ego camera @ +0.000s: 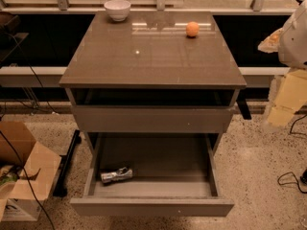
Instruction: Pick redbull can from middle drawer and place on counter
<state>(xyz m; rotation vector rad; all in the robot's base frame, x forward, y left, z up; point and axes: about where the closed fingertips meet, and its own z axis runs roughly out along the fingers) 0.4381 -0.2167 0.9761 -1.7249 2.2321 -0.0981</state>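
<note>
Gripper [295, 32]: I see a white, rounded piece of the arm and the yellowish fingers at the right edge, well right of the counter and high above the drawer. I cannot tell whether it is released or clenched.
Redbull can [116, 175]: lying on its side in the front-left part of the middle drawer [158, 157], near the left wall.
Middle drawer: pulled out towards me.
Above the drawer: a closed drawer front [153, 119] sits over its back part, and I see a dark open gap under the counter [153, 56].
On the counter: a white bowl [117, 9] at the far left and an orange ball [192, 28] at the far right, well apart.
Around: an open cardboard box [21, 166] at lower left, a black bar [67, 164] on the floor beside the cabinet and a black cable [290, 178].
Cut off: the arm and the box both run out of my view.
Surface and room: a glossy grey-brown top with reflections, a speckled floor and dark panels behind.
</note>
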